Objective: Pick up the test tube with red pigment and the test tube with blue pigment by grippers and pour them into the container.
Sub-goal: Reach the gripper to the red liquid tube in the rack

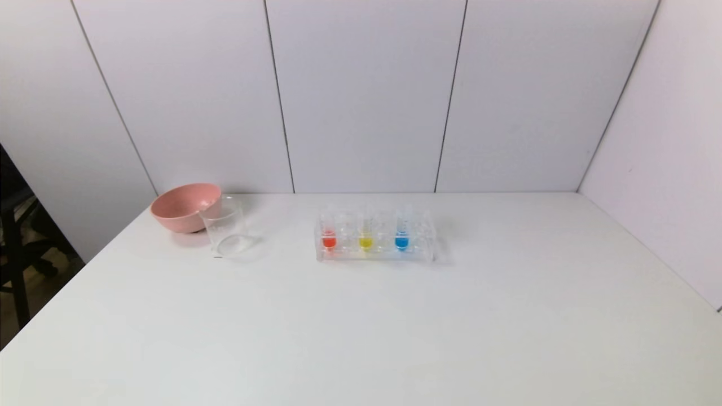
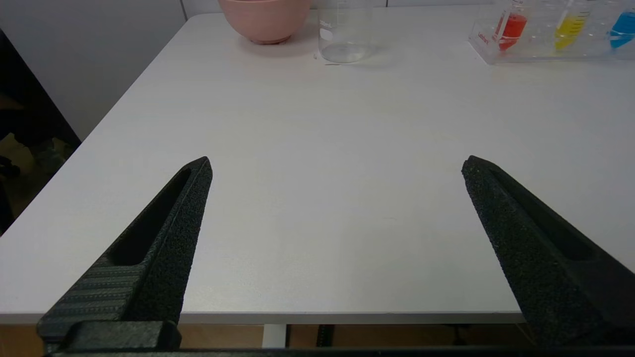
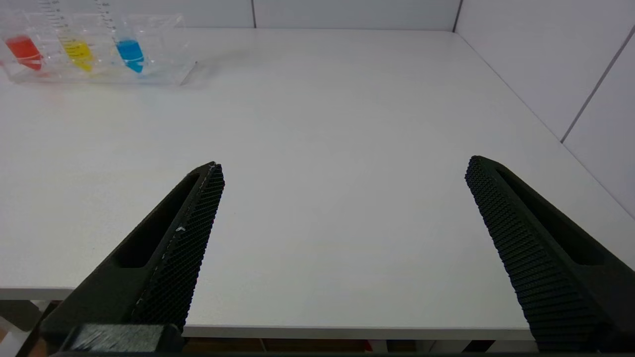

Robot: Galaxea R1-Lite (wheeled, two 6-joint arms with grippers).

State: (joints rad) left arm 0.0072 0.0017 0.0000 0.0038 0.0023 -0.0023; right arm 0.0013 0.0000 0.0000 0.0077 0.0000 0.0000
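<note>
All three tubes [image 1: 329, 235] stand racked, far beyond each empty end effector [image 2: 337, 166].

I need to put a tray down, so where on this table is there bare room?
The whole near half of the table is bare, and so is the right side past the rack. A smaller bare strip lies between the beaker and rack. It is crowded at the far left, where the bowl sits close against the beaker.

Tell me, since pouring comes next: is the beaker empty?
Empty, it seems: the beaker stands upright beside the pink bowl, its clear bottom showing no coloured liquid.
</note>
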